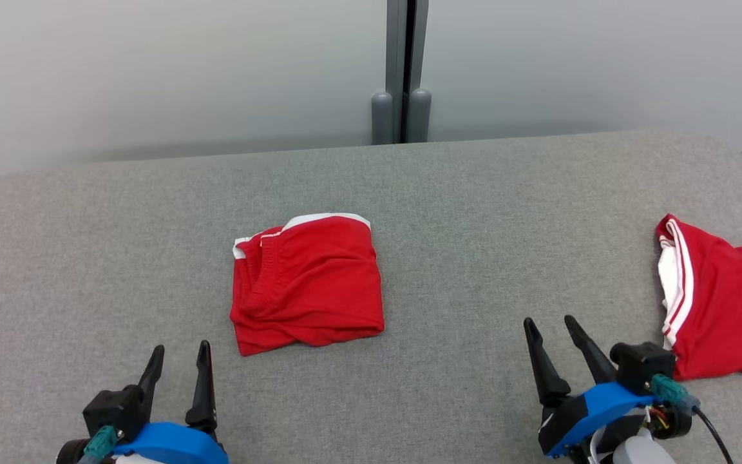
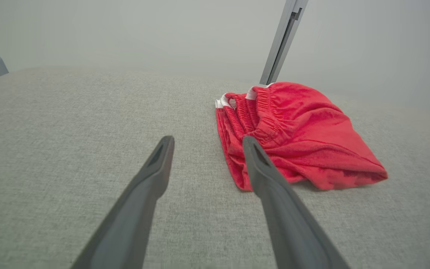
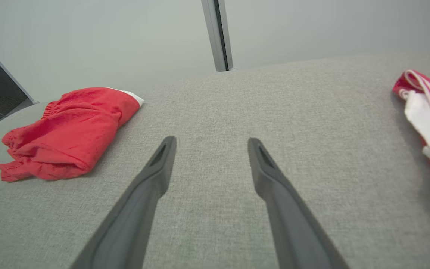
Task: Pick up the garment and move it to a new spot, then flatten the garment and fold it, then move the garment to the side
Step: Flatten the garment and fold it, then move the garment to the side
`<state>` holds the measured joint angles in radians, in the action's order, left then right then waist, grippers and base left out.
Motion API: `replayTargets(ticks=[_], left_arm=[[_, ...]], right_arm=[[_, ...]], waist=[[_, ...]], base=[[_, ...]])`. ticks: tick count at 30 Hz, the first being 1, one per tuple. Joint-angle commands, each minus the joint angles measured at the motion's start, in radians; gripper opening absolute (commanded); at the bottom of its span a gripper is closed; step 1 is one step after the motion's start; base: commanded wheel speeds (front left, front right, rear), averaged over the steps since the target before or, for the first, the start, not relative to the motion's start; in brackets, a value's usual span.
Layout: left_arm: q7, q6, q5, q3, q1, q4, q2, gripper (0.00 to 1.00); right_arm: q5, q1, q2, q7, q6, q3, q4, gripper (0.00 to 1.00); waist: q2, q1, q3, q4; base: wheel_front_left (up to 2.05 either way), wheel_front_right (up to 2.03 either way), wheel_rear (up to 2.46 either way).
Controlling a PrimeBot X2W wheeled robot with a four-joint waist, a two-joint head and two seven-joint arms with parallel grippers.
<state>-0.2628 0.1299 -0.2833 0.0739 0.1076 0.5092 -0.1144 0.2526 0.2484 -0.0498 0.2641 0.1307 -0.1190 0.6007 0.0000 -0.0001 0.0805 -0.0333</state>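
Folded red garment (image 1: pixel 306 283) in the middle of the grey padded surface (image 1: pixel 474 193), lying as a compact, roughly square bundle. White trim along its far edge and at its far left corner, gathered waistband on its left side, a few creases across the top. Touching neither gripper.

Left gripper (image 1: pixel 181 346) at near left, fingers spread wide and pointing away towards the far side, nothing between them. Low over the surface, just near and left of the bundle; in the left wrist view, right fingertip overlapping the garment's near left corner, but without contact.

Right gripper (image 1: pixel 548 319) at near right, likewise fully spread and empty, fingers leaning slightly left, bare surface ahead of them. Well apart from the folded bundle.

Second red garment (image 1: pixel 725 303) with white side stripes at the right edge of the surface, just right of the right gripper, partly cut off by the frame.

Pale wall beyond the far edge, with a grey upright post (image 1: pixel 403 71) at centre.
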Motion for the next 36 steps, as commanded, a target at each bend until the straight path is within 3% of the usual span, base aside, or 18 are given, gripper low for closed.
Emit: replayTargets(ticks=[1, 17, 27, 36], left_arm=[[-0.002, 0.001, 0.016, -0.011, -0.021, 0.006, 0.012, 1.0], [-0.002, 0.001, 0.038, -0.008, -0.021, 0.011, 0.037, 1.0], [-0.002, 0.001, -0.016, 0.078, 0.039, 0.001, 0.001, 1.0], [-0.002, 0.001, -0.079, 0.149, 0.088, 0.018, -0.033, 1.0]], right_arm=[[0.022, -0.028, -0.004, 0.0, 0.0, -0.001, 0.008, 1.0], [0.035, -0.021, -0.003, 0.0, 0.0, -0.018, 0.006, 1.0], [0.032, 0.124, -0.003, 0.0, 0.0, -0.058, 0.047, 1.0], [0.014, 0.332, -0.003, 0.0, 0.0, -0.037, 0.199, 1.0]], waist=[[0.0, 0.0001, -0.03, -0.013], [0.0, 0.0001, -0.026, 0.018], [0.0, 0.0001, 0.086, 0.174], [0.0, 0.0001, 0.163, 0.334]], base=[[0.0, 0.0, 0.0], [0.0, 0.0, 0.0], [0.0, 0.0, 0.0], [0.0, 0.0, 0.0]])
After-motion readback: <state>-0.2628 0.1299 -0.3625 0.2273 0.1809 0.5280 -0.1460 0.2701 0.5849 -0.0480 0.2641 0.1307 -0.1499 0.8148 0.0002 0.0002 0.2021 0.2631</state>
